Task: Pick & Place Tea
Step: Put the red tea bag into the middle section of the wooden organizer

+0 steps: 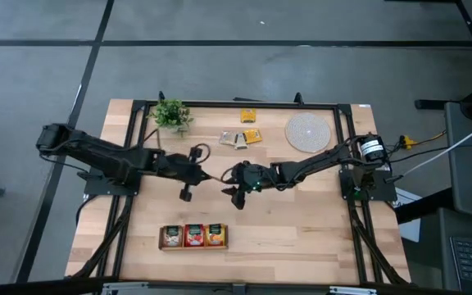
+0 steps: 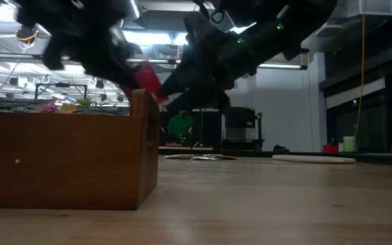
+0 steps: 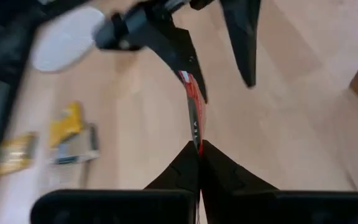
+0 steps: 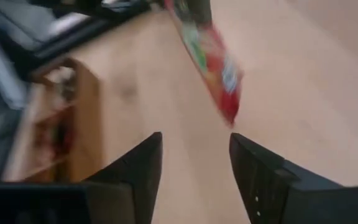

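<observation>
A red tea sachet (image 3: 194,115) is in the air over the middle of the table, showing red and green print in the right wrist view (image 4: 213,59). My left gripper (image 3: 199,144) reaches in from the table's left (image 1: 203,174) and is shut on it. My right gripper (image 4: 196,140) faces it from the table's right (image 1: 234,177). It is open, with its fingertips just short of the sachet's free end. A few yellow and pale sachets (image 1: 241,137) lie flat near the far edge. The wooden tray (image 1: 193,236) holds sachets in its three compartments. My left gripper pinches the red sachet by its near edge (image 3: 197,138) between the two fingertips, coming at a downward slant from the table's left. The sachet sticks out beyond the fingertips toward my right gripper and is lifted clear of the table.
The tray stands near the table's near edge, its wall (image 2: 67,160) close in the low view. A small potted plant (image 1: 170,115) is at the far left and a round pale woven mat (image 1: 307,131) at the far right. Bare wood lies between the grippers and the tray.
</observation>
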